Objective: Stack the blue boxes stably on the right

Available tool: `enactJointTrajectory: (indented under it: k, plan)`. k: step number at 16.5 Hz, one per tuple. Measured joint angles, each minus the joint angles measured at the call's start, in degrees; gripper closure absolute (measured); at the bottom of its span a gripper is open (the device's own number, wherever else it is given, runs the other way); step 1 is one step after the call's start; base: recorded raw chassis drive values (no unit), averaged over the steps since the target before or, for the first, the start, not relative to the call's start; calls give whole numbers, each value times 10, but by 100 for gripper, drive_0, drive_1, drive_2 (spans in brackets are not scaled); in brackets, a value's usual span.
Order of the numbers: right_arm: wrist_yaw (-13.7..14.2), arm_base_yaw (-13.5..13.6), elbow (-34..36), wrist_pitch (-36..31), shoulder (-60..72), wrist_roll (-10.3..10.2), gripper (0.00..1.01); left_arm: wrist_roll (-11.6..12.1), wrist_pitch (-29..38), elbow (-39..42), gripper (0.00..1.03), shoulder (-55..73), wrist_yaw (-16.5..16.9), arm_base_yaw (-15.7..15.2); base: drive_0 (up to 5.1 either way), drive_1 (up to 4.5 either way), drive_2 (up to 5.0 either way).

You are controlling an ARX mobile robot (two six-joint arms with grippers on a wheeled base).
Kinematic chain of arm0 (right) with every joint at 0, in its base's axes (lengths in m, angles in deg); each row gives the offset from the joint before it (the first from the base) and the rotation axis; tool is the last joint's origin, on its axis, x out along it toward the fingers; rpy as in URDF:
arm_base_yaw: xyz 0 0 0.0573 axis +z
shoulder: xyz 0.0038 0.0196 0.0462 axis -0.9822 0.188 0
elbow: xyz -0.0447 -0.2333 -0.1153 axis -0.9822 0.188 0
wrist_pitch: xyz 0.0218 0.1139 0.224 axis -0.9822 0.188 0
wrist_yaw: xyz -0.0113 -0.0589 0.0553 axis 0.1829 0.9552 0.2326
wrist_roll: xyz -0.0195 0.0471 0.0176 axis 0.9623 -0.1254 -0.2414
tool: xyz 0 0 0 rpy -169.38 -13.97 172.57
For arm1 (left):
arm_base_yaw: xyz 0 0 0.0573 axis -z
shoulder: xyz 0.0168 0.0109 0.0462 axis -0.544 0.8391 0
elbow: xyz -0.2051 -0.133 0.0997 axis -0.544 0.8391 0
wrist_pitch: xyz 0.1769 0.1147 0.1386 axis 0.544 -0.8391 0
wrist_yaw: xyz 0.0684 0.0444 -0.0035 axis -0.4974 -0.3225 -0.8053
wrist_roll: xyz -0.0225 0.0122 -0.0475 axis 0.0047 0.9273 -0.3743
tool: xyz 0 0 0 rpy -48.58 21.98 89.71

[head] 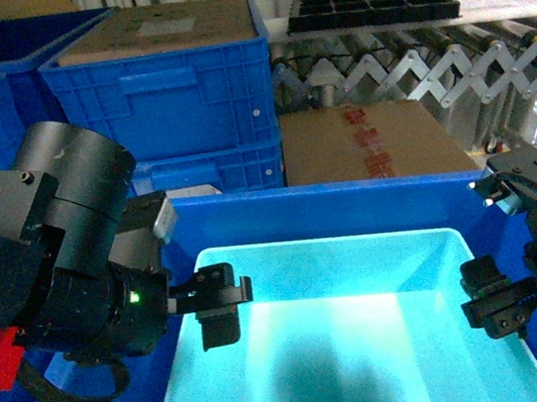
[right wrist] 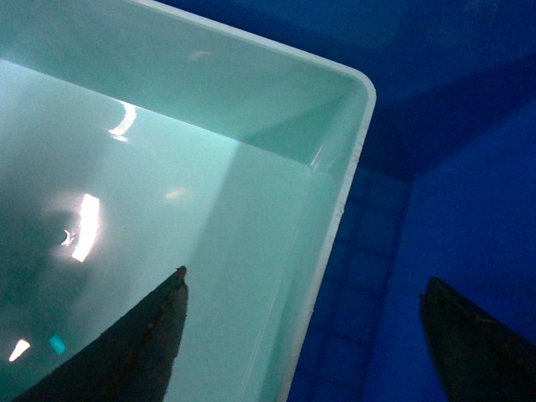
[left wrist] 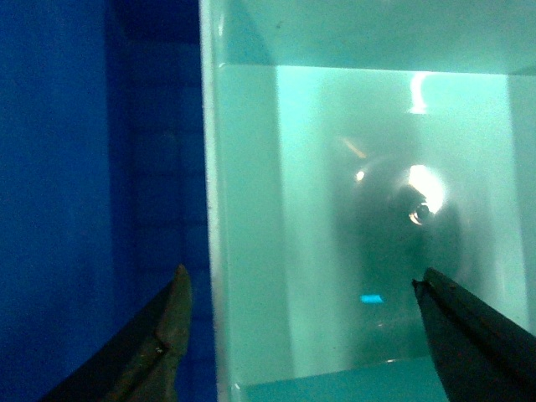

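A turquoise tub [head: 349, 350] sits inside a big blue crate [head: 349, 205], close to its near side walls. My left gripper [head: 219, 313] hangs over the tub's left rim with its fingers [left wrist: 172, 335] spread apart, 1 on each side of that wall. My right gripper [head: 497, 299] straddles the right rim near the far right corner, fingers [right wrist: 142, 343] also apart, gripping nothing.
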Motion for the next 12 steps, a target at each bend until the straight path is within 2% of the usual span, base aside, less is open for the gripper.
enactJointTrajectory:
  k: [2,7,9,12]
  plan:
    - [-7,6,0,-1,0,0,1,-2,2,-2,5,-3,13,6,0,0,0]
    - [-7,6,-3,0,-2,4,3,-2,5,-3,5,-6,9,6,0,0,0]
    - [-8,1,-9,9,-10,-3,3,0,-9,-3,5,-24,-18,-3,0,0,0]
    - [-12,-2,-13,33,-39,-28,3,-10,-28,-17,5,-68,-18,-21,0,0,0]
